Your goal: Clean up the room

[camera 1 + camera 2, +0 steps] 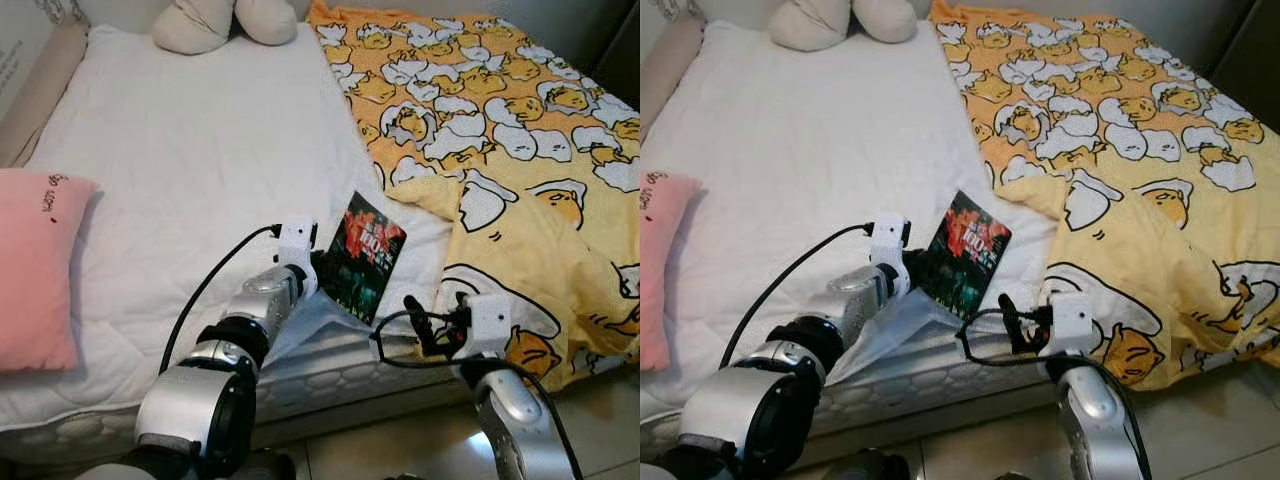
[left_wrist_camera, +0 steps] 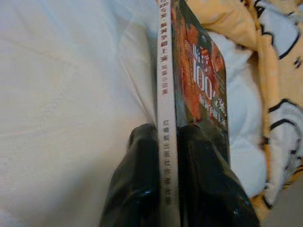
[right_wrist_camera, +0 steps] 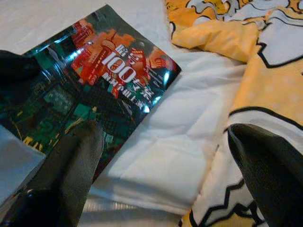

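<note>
Pink pillow (image 1: 35,265): lies at the bed's (image 1: 190,150) 9 o'clock edge, well apart from the work.
Left gripper (image 2: 168,142): fingers clamped on the spine end of the book (image 1: 362,255), one on each cover.
Book: tilted up on edge off the white sheet near the bed's 6 o'clock edge, glossy dark cover facing the blanket.
Right gripper (image 3: 161,161): fingers spread apart, hovering just beside the book at its 4 o'clock, holding nothing.
Yellow egg-print blanket (image 1: 520,150): bunched over the bed's 3 o'clock half.
Step in hand: judged to be lifting the book off the bed.
Next move: likely carry it clear, keeping the pinch firm since the cover looks slippery.
</note>
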Robot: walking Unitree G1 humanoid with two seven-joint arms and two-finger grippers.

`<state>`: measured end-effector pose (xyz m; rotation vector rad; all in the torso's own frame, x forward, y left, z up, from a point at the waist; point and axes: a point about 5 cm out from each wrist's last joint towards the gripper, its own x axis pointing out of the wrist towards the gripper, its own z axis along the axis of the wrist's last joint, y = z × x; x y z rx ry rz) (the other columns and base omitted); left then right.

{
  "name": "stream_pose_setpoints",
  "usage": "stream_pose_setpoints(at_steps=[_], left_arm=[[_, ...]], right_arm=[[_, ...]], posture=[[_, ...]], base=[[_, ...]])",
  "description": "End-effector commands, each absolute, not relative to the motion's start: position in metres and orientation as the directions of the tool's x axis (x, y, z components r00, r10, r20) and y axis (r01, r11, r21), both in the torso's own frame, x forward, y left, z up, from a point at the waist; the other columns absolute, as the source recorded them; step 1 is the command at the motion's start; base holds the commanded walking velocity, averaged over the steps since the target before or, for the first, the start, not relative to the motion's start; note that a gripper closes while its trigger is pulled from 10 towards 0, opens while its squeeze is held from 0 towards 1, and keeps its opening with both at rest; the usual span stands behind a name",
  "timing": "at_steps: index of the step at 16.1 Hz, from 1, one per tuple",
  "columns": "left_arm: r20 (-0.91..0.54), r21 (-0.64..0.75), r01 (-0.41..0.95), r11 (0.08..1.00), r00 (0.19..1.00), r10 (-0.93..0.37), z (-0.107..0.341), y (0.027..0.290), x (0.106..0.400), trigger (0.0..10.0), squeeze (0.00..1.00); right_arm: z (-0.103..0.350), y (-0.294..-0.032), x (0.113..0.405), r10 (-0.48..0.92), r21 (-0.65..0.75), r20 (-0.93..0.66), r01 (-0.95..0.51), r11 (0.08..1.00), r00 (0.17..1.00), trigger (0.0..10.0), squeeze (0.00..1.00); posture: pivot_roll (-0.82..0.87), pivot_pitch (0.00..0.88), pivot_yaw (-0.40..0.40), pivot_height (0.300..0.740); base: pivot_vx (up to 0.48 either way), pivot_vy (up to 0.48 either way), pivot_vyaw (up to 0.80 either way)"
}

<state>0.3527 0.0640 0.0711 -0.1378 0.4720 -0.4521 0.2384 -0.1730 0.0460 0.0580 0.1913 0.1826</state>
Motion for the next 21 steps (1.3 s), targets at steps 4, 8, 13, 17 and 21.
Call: stream_pose_setpoints(at_steps=[4,8,13,17,21], left_arm=[[-0.49,-0.208,0.279,0.938,0.8,-0.347,0.048,0.06,0.339,10.0,0.0],[-0.503,-0.216,0.238,0.947,0.804,-0.317,0.045,0.052,0.334,10.0,1.0],[-0.54,-0.226,0.251,0.941,0.772,-0.336,0.038,0.047,0.328,10.0,0.0],[-0.595,-0.295,0.222,0.929,0.718,-0.36,0.022,0.034,0.311,0.0,0.0],[-0.595,-0.355,0.17,0.919,0.717,-0.363,0.023,0.025,0.308,0.0,0.0]], right_arm=[[0.044,-0.174,0.224,0.21,0.055,-0.228,-0.203,0.978,0.951,10.0,0.0],[0.042,-0.173,0.213,0.22,0.043,-0.254,-0.216,0.975,0.942,10.0,0.0],[0.04,-0.17,0.208,0.227,0.047,-0.279,-0.223,0.974,0.933,10.0,0.0],[0.04,-0.168,0.204,0.24,0.05,-0.292,-0.236,0.97,0.926,10.0,0.0],[0.039,-0.172,0.201,0.238,0.045,-0.308,-0.235,0.971,0.921,10.0,0.0]], posture=[[-0.1,0.015,-0.012,0.74],[-0.12,0.044,-0.01,0.74],[-0.12,0.05,-0.003,0.74],[-0.13,0.06,-0.012,0.74],[-0.13,0.068,-0.013,0.74]], base=[[0.0,0.0,0.0],[0.0,0.0,0.0],[0.0,0.0,0.0],[0.0,0.0,0.0],[0.0,0.0,0.0]])
